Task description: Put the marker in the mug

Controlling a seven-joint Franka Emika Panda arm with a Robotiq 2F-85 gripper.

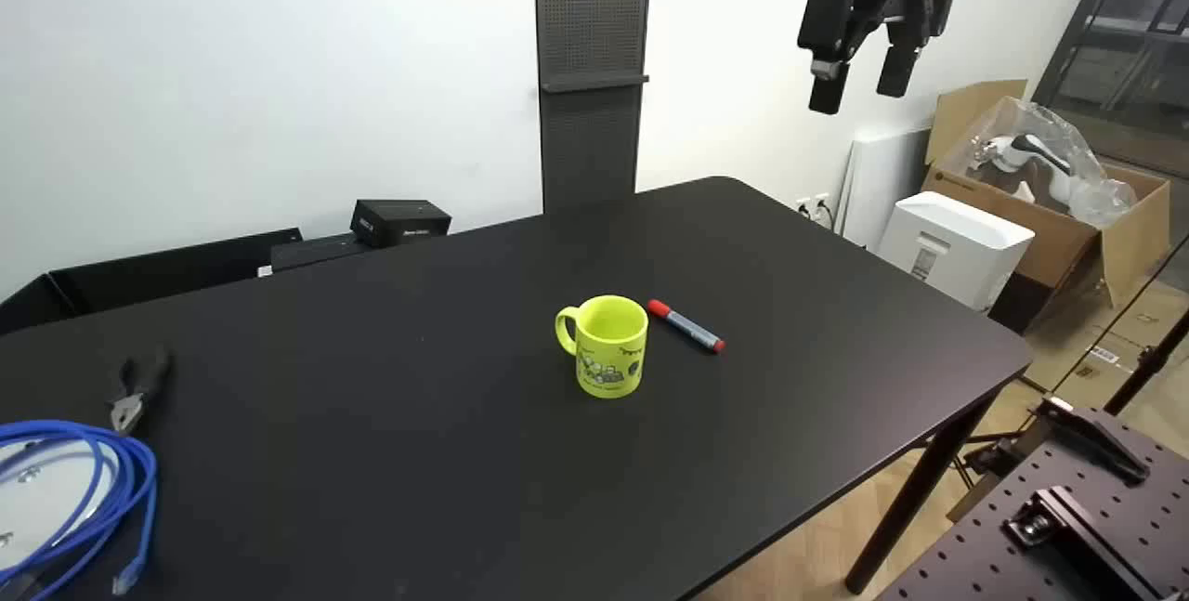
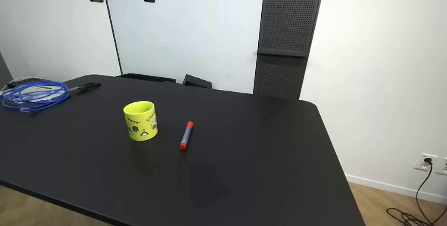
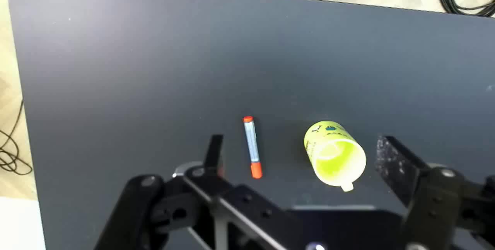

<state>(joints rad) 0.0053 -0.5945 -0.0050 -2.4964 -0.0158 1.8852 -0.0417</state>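
Parted and empty, my end effector point(image 1: 860, 99) should come down over the marker point(image 1: 689, 328), which lies between the mug point(image 1: 610, 350) and the short edge of the surface point(image 1: 446, 462), then pinch squarely across its middle.

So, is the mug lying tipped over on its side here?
No, in an exterior view the mug stands upright on the black table, mouth facing up.

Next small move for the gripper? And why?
Probably nudge the open gripper sideways to centre over the marker, before any descent. The marker lies on the table beside the mug, and in the wrist view both show between the fingers, the marker off to one side; going straight down might hit the mug.
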